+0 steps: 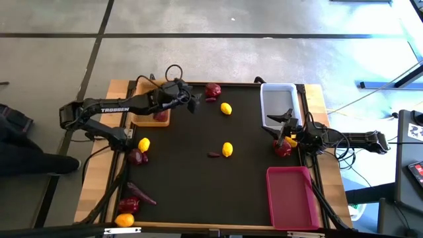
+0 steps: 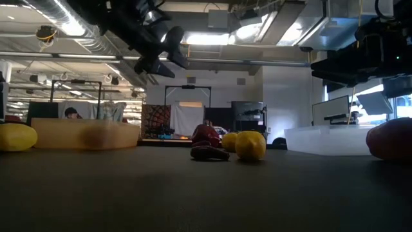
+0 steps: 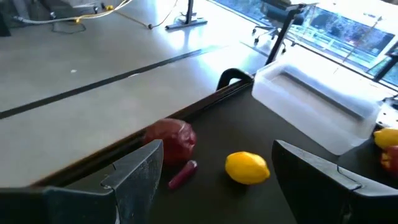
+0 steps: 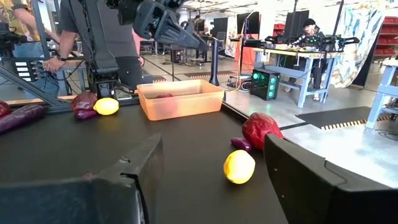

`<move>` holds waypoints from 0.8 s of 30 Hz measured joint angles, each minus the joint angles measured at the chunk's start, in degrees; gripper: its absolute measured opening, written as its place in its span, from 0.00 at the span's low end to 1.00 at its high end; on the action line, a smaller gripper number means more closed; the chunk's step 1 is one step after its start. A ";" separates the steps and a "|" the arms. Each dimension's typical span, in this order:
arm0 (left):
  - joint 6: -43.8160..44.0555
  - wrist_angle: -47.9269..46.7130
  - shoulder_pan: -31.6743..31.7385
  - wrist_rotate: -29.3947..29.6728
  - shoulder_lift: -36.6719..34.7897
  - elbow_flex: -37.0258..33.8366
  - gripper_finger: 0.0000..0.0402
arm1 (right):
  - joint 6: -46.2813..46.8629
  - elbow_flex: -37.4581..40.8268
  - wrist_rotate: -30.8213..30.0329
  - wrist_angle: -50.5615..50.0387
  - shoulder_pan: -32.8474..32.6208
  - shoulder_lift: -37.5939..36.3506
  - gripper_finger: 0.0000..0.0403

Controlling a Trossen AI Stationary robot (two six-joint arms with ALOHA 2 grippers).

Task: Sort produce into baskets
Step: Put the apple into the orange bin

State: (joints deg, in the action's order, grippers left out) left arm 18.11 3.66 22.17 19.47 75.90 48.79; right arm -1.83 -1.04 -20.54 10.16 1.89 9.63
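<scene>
The left gripper [image 1: 195, 102] is held above the black table mat [image 1: 198, 178], just off the tan plastic basket [image 1: 147, 118], with its jaws apart and nothing between them. A dark red round fruit [image 1: 160, 116] is seen already lying in that basket. The right gripper [image 1: 285, 127] is positioned beside the white plastic basket [image 1: 277, 104], jaws likewise apart and empty, close over a dark red fruit [image 1: 283, 149] and a small yellow fruit [image 1: 291, 141] at the mat's right edge. The magenta-pink plastic basket [image 1: 291, 197] is seen empty.

Most produce is unsorted: a dark red round fruit [image 3: 171, 138] with a thin purple-red piece [image 3: 182, 175] and a yellow lemon-shaped fruit [image 3: 247, 168] lie ahead of the left gripper.

A slip is judged likely there: the round fruits could be rolled away by a glancing finger, and the thin piece, lying touching or nearly touching the red fruit, could be nudged or pinched together with it. On the right, two fruits lying close together could be caught at once.
</scene>
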 joint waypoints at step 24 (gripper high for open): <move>-9.18 -17.56 5.63 -2.89 19.90 25.48 0.74 | -0.02 0.00 0.01 -0.07 0.00 0.00 0.59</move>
State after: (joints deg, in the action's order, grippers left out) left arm 8.94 -13.90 27.81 16.58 95.80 74.27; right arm -1.85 -1.04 -20.53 10.09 1.89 9.63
